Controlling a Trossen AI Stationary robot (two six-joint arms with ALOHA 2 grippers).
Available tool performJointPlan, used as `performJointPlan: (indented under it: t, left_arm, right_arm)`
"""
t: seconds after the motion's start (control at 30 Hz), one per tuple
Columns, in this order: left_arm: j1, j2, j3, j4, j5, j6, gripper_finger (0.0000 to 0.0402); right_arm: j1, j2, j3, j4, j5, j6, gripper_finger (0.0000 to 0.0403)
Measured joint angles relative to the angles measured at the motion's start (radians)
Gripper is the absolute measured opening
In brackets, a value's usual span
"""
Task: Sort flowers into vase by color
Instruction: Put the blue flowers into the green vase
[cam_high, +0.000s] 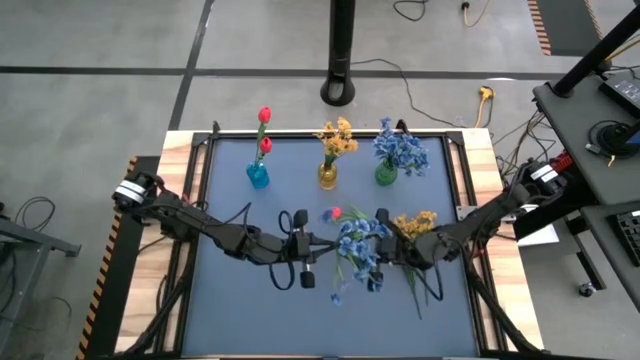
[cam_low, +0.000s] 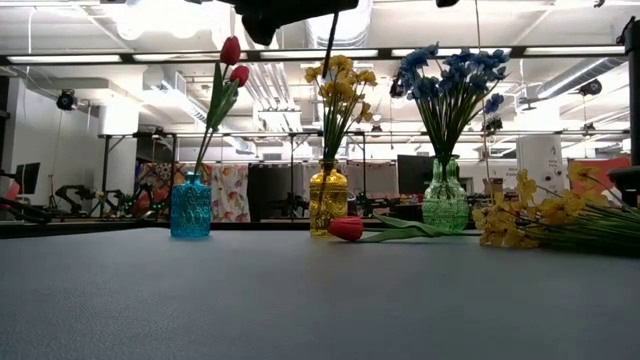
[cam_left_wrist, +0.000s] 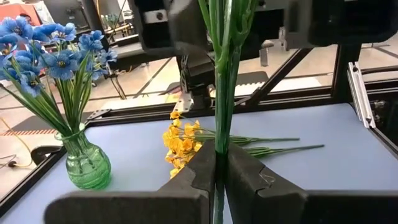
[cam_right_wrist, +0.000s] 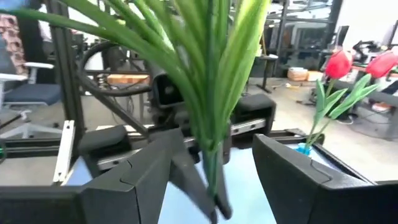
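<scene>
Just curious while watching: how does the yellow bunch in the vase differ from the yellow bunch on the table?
The yellow bunch in the vase stands upright in the amber vase at the back; the yellow bunch on the table lies flat near the right gripper, in no vase. Both have clustered yellow blossoms on thin green stems.

Table (cam_high: 230, 310): three vases (cam_high: 328, 176), loose yellow flowers (cam_high: 415, 222)

Blue flower sprig (cam_high: 358, 250) held upright by its green stem.

front mat (cam_high: 250, 310) free; loose flowers (cam_high: 415, 225) and vases (cam_high: 328, 175) block mid and rear.
</scene>
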Motion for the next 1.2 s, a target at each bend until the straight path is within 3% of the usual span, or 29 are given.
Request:
performJointPlan:
  t: [0.4,0.83,1.07,1.2]
  left_arm:
    - [0.008,0.008,0.016,-0.017,-0.013,0.040,0.0006]
    - [0.007,0.004,0.016,-0.025,-0.052,0.038,0.0011]
    - [0.007,-0.021,0.016,-0.043,-0.051,0.012,0.0081]
    - [0.008,-0.053,0.016,-0.118,-0.051,0.000,0.0141]
  right_arm:
    - [-0.036,0.031,0.098,-0.112,-0.007,-0.016,0.0205]
    - [-0.035,0.031,0.102,-0.114,-0.009,-0.024,0.0033]
    - [-0.035,0.007,0.101,-0.152,-0.007,0.019,0.0027]
    - [-0.034,-0.061,0.101,-0.286,0.093,0.084,0.0031]
